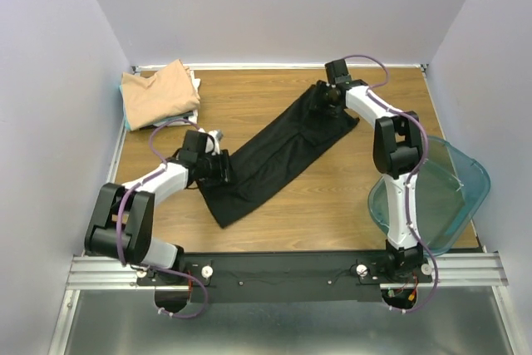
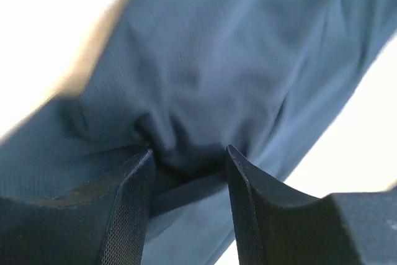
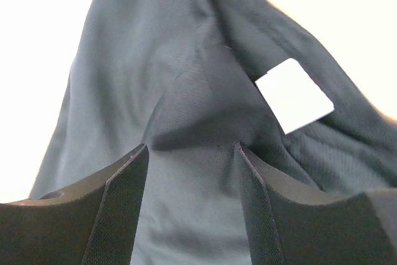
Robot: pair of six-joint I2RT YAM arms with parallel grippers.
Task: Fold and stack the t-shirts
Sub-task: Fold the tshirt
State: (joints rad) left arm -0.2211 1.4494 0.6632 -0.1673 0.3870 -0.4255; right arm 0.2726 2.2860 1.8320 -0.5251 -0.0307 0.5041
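The black t-shirt (image 1: 274,155) lies stretched out in a diagonal strip across the table. My left gripper (image 1: 224,169) is on its lower left end, and my right gripper (image 1: 326,100) is on its upper right end. In the left wrist view the jaws (image 2: 188,150) stand a narrow gap apart, tips pressed into puckered black cloth (image 2: 205,72). In the right wrist view the jaws (image 3: 192,147) are also a narrow gap apart over a pucker of the shirt (image 3: 155,60), beside its white tag (image 3: 294,94). A folded tan t-shirt (image 1: 158,93) lies on pale ones at the back left.
A clear teal plastic bin (image 1: 449,197) hangs over the table's right edge beside the right arm. White walls close in the table on the left, back and right. Bare wood (image 1: 332,205) shows in front of the black shirt.
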